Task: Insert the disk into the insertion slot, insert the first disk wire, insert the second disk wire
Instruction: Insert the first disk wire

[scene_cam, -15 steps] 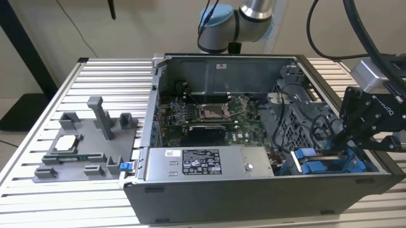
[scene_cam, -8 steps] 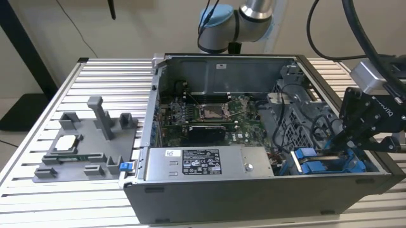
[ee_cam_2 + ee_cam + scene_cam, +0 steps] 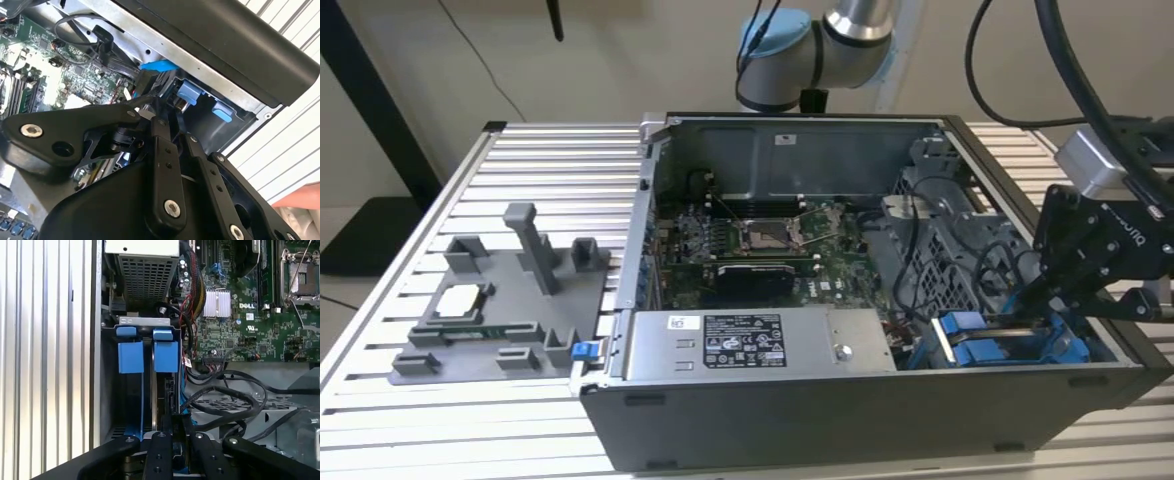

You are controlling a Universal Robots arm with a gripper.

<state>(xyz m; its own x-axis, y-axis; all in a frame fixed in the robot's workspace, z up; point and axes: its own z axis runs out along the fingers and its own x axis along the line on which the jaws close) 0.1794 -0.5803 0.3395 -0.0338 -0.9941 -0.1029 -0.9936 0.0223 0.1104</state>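
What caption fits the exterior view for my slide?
Robot gripper hangs at the blue-trimmed drive bay inside an open computer case.

I'm looking at a plain cream wall (image 3: 627,50) behind the bench, evenly lit with no hard shadows. Under everything runs a table (image 3: 400,420) of ribbed aluminium slats, and in the first wrist view those slats throw back bright glare. On the exterior view's left, a black post (image 3: 374,90) slants down to a dark base (image 3: 360,240) on the pale floor (image 3: 334,320).

Slatted aluminium table (image 3: 520,140) carries open PC case (image 3: 854,420); grey fixture plate (image 3: 507,320) just beside case, exterior view's left.
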